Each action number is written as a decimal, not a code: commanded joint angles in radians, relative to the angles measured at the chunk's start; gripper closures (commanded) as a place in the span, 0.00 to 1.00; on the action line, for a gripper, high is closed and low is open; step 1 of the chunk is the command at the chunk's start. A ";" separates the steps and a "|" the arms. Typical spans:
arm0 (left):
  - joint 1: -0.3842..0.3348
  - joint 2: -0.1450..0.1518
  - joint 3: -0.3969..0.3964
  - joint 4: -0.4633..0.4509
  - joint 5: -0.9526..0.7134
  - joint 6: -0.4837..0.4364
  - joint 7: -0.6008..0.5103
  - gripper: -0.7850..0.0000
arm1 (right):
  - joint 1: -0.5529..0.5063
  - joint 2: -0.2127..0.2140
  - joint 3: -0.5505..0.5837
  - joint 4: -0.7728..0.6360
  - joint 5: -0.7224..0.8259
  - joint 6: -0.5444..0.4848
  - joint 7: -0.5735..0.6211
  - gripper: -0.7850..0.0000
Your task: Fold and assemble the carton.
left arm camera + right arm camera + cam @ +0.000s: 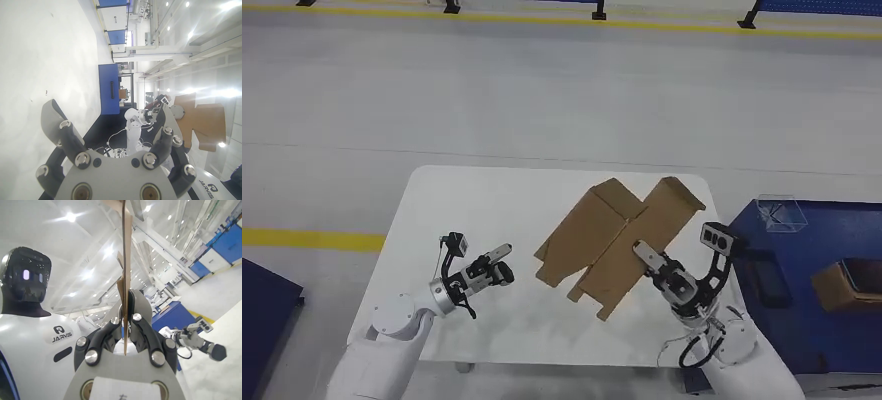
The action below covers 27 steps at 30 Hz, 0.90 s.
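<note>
A flattened brown carton [617,243] is held up above the white table [442,200], tilted, with its flaps spread. My right gripper [645,254] is shut on the carton's lower right edge; in the right wrist view the cardboard [126,256] stands edge-on, clamped between the two fingers [132,300]. My left gripper [504,250] hovers over the table to the left of the carton, apart from it, open and holding nothing. In the left wrist view its fingers [56,117] stand wide apart, with the carton [204,123] and the right arm farther off.
A dark blue bench [802,280] stands to the right of the table with a clear plastic box [780,212] and a brown box [845,283] on it. The left part of the table is bare.
</note>
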 commanded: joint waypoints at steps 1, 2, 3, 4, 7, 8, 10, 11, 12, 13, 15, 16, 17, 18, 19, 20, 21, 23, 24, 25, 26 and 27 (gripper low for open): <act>0.000 0.000 0.000 0.000 0.000 0.000 0.000 0.00 | -0.012 -0.012 0.048 -0.023 -0.191 -0.023 -0.135 1.00; 0.000 0.000 0.000 0.000 0.000 0.000 0.000 0.00 | -0.015 -0.019 0.078 -0.033 -0.290 -0.015 -0.205 1.00; 0.000 0.000 0.000 0.000 0.000 0.000 0.000 0.00 | -0.016 -0.027 0.113 -0.048 -0.415 0.000 -0.291 1.00; 0.000 0.000 0.000 0.000 0.000 0.000 0.000 0.00 | -0.026 -0.038 0.123 -0.068 -0.516 0.016 -0.381 1.00; 0.000 0.000 0.000 0.000 0.000 0.000 0.000 0.00 | -0.052 -0.065 0.130 -0.127 -0.812 0.067 -0.625 1.00; 0.000 0.000 0.000 0.000 0.000 0.000 0.000 0.00 | -0.058 -0.072 0.136 -0.142 -0.905 0.091 -0.699 1.00; 0.000 0.000 0.000 0.000 0.000 0.000 0.000 0.00 | -0.069 -0.082 0.155 -0.178 -1.148 0.174 -0.842 1.00; 0.000 0.000 0.000 0.000 0.000 0.000 0.000 0.00 | -0.079 -0.086 0.152 -0.194 -1.252 0.204 -0.912 1.00; 0.000 0.000 0.000 0.000 0.000 0.000 0.000 0.00 | -0.090 -0.089 0.150 -0.200 -1.343 0.242 -0.974 1.00; 0.000 0.000 0.000 0.000 0.000 0.000 0.000 0.00 | -0.098 -0.091 0.150 -0.210 -1.429 0.281 -1.034 1.00; 0.000 0.000 0.000 0.000 0.000 0.000 0.000 0.00 | -0.110 -0.091 0.156 -0.228 -1.612 0.364 -1.130 1.00; 0.000 0.000 0.000 0.000 0.000 0.000 0.000 0.00 | -0.113 -0.090 0.170 -0.237 -1.724 0.432 -1.174 1.00; 0.000 0.000 0.000 0.000 0.000 0.000 0.000 0.00 | -0.123 -0.089 0.170 -0.244 -1.816 0.483 -1.214 1.00; 0.000 0.000 0.000 0.000 0.000 0.000 0.000 0.00 | -0.132 -0.088 0.169 -0.253 -1.900 0.529 -1.246 1.00; 0.000 0.000 0.000 0.000 0.000 0.000 0.000 0.00 | -0.139 -0.086 0.170 -0.263 -1.978 0.575 -1.270 1.00; 0.000 0.000 0.000 0.000 0.000 0.000 0.000 0.00 | -0.148 -0.084 0.171 -0.273 -2.057 0.616 -1.284 1.00; 0.000 0.000 0.000 0.000 0.000 0.000 0.000 0.00 | -0.151 -0.081 0.175 -0.291 -2.154 0.655 -1.300 1.00; 0.000 0.000 0.000 0.000 0.000 0.000 0.000 0.00 | -0.163 -0.076 0.185 -0.306 -2.321 0.756 -1.318 1.00; 0.000 0.000 0.000 0.000 0.000 0.000 0.000 0.00 | -0.171 -0.074 0.183 -0.314 -2.385 0.800 -1.329 1.00; 0.000 0.000 0.000 0.000 0.000 0.000 0.000 0.00 | -0.177 -0.073 0.177 -0.318 -2.432 0.830 -1.348 1.00; 0.000 0.000 0.000 0.000 0.000 0.000 0.000 0.00 | -0.174 -0.070 0.192 -0.328 -2.522 0.898 -1.348 1.00; 0.000 0.000 0.000 0.000 0.000 0.000 0.000 0.00 | -0.179 -0.068 0.194 -0.330 -2.597 0.947 -1.357 1.00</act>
